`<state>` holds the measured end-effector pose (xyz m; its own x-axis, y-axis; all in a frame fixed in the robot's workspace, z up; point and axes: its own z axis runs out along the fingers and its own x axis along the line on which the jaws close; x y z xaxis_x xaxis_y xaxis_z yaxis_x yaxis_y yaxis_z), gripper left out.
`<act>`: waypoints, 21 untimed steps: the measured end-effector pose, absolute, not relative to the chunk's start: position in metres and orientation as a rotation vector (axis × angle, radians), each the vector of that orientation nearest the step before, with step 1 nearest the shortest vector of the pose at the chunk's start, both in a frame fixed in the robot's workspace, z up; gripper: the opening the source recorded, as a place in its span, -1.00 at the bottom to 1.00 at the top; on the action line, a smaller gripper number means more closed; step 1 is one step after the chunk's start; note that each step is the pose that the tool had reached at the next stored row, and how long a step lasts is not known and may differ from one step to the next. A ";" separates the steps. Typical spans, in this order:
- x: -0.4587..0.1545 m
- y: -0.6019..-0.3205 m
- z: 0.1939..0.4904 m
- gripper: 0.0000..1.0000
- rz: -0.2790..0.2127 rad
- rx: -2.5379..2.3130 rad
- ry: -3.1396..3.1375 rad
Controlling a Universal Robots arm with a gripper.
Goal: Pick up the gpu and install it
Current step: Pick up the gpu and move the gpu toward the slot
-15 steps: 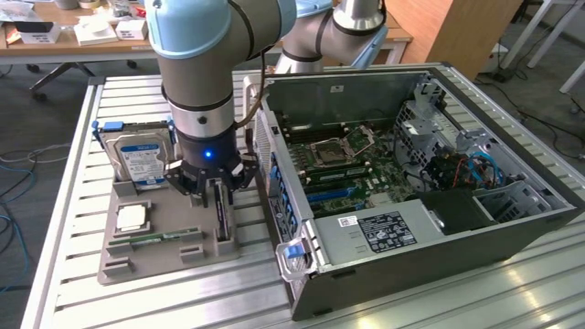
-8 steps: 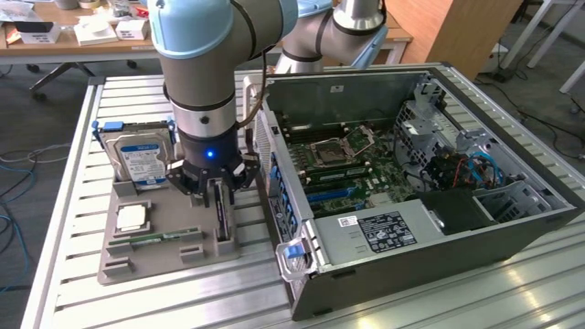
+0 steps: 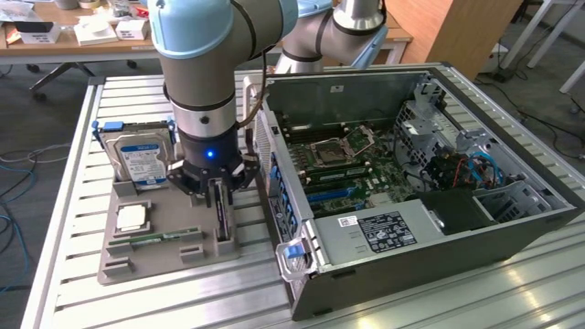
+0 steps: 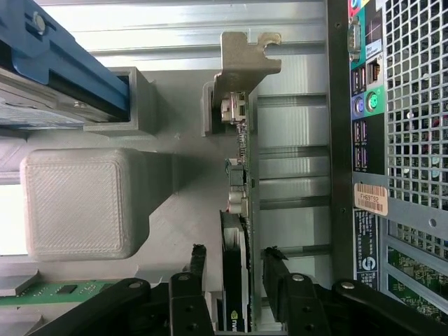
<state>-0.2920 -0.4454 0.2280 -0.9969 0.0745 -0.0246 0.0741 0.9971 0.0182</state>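
Observation:
The gpu (image 3: 220,209) stands on its long edge in a slot of the grey holder tray (image 3: 146,264), close beside the open computer case (image 3: 512,226). In the wrist view the gpu (image 4: 242,175) is edge-on, its grey metal bracket (image 4: 243,59) at the far end. My gripper (image 3: 218,186) has come straight down over the card. Its black fingers (image 4: 194,260) straddle the card's near end, one on each side, the gripper (image 4: 233,257) open, with a gap on at least one side. The card rests in its slot.
A silver hard drive (image 3: 140,159) with a blue rail stands at the tray's back. A green memory stick (image 3: 157,238) and a pale square chip (image 3: 133,217) lie on the tray. The case's motherboard (image 3: 352,164) is exposed; its rear panel (image 4: 367,126) is very near the card.

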 end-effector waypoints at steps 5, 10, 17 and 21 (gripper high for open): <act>-0.292 -0.445 0.228 -0.47 0.027 0.116 3.114; -0.292 -0.445 0.228 -0.47 0.027 0.116 3.114; -0.292 -0.445 0.228 -0.47 0.027 0.107 3.114; -0.292 -0.445 0.228 -0.47 0.027 0.107 3.114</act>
